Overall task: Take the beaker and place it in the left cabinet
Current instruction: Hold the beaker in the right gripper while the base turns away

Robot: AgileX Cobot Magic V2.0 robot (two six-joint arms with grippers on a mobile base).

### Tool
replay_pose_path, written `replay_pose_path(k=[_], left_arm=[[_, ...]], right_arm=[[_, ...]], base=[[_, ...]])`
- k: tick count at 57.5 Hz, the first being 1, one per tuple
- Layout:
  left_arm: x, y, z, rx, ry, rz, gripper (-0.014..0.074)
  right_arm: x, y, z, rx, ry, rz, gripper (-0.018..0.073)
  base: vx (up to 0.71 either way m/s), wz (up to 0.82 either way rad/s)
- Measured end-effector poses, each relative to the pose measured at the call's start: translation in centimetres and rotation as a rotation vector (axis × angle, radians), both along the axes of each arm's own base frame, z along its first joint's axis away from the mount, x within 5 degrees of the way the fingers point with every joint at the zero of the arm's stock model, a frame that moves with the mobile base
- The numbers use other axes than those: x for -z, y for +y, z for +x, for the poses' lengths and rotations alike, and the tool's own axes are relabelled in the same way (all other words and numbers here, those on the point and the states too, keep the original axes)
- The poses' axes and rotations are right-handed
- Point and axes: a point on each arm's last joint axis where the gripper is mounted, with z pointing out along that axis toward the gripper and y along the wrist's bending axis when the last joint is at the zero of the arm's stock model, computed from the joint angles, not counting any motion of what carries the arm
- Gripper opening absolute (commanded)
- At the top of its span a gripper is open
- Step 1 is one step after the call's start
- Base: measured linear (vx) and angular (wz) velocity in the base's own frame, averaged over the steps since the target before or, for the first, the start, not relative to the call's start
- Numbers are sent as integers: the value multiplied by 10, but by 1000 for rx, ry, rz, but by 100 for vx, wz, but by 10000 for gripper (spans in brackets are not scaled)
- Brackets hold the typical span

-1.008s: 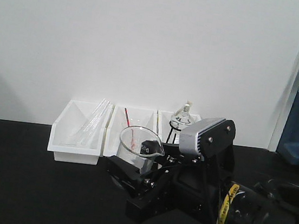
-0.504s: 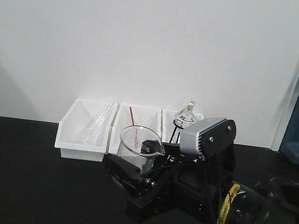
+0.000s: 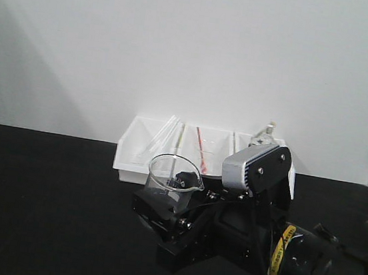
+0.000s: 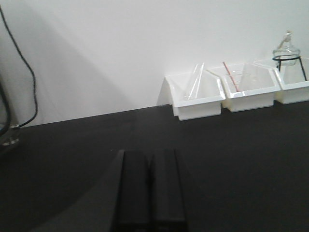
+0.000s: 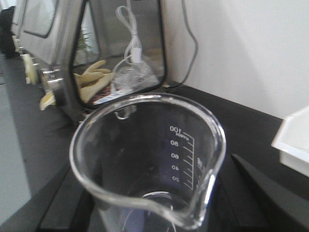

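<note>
As the arm (image 3: pixel 303 263) is held high, the right gripper (image 3: pixel 171 191) clamps the beaker (image 3: pixel 161 173) upright.

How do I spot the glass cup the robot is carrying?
Find the black table with three white bins against the wall. Just in front of them, the right gripper holds a clear beaker. Unlike the glassware in the bins, it is empty, with a pouring lip and number marks.
</note>
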Motion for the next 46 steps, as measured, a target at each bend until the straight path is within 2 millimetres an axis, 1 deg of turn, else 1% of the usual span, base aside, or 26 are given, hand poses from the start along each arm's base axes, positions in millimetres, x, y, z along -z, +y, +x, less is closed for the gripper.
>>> replay_pose_path(k=[25, 46], left_arm=[[0, 0, 0, 0, 0, 0, 1], [0, 0, 0, 0, 0, 0, 1]], right_arm=[[0, 0, 0, 0, 0, 0, 28], [0, 0, 0, 0, 0, 0, 28]], base=[[-12, 54], [-8, 73]])
